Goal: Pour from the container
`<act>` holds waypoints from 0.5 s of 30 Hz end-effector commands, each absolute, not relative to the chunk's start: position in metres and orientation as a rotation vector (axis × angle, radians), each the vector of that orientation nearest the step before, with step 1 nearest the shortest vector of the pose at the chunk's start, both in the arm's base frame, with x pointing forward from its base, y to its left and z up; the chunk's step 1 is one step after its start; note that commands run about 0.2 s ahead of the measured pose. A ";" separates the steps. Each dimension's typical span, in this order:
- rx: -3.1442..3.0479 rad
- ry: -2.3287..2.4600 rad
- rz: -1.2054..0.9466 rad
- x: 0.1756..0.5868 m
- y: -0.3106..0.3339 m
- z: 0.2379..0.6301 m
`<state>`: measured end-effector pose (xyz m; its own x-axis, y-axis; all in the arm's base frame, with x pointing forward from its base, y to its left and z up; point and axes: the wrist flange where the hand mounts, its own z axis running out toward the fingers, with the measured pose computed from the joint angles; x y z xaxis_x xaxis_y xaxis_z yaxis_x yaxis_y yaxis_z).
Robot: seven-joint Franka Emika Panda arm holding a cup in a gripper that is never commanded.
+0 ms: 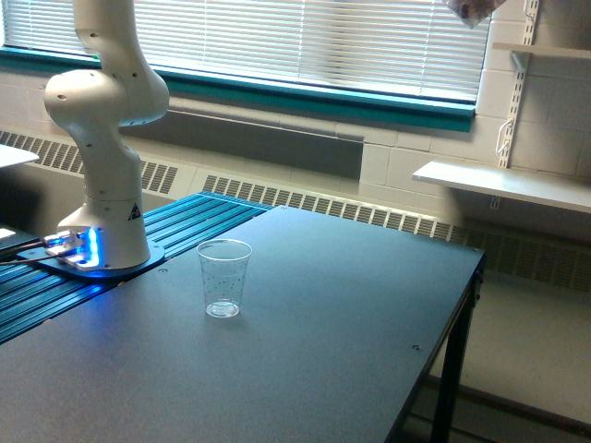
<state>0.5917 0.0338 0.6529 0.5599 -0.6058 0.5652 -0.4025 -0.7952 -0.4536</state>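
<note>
My pincer does not show here: my arm rises from its base, which glows blue at the foot, and leaves the top of the picture, so I cannot tell whether the fingers are spread or pinching. At the very top edge, toward the exterior view's right, a small glossy, see-through scrap pokes into the frame in front of the window blinds. It may be the container, but so little of it shows that I cannot tell which way its mouth points or how its long axis lies. Far below that scrap and off toward the exterior view's left, the speckled cup stands upright on the dark table, mouth up, near my base and well in from every edge. The tabletop around it is bare and wide. Its far edge runs along the wall heater grille, and its right-hand edge drops off to the floor almost straight beneath the scrap. A ribbed blue strip borders the table beside my base. A wall shelf juts out below the scrap, beyond the table's far corner.
</note>
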 end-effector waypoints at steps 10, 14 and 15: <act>-2.773 0.753 -0.913 0.546 0.034 0.577; -2.833 0.674 -0.912 0.525 0.030 0.563; -2.853 0.664 -0.895 0.519 0.029 0.557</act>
<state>0.5444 0.0289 0.5562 0.6969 -0.5171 0.4970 -0.4454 -0.8552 -0.2652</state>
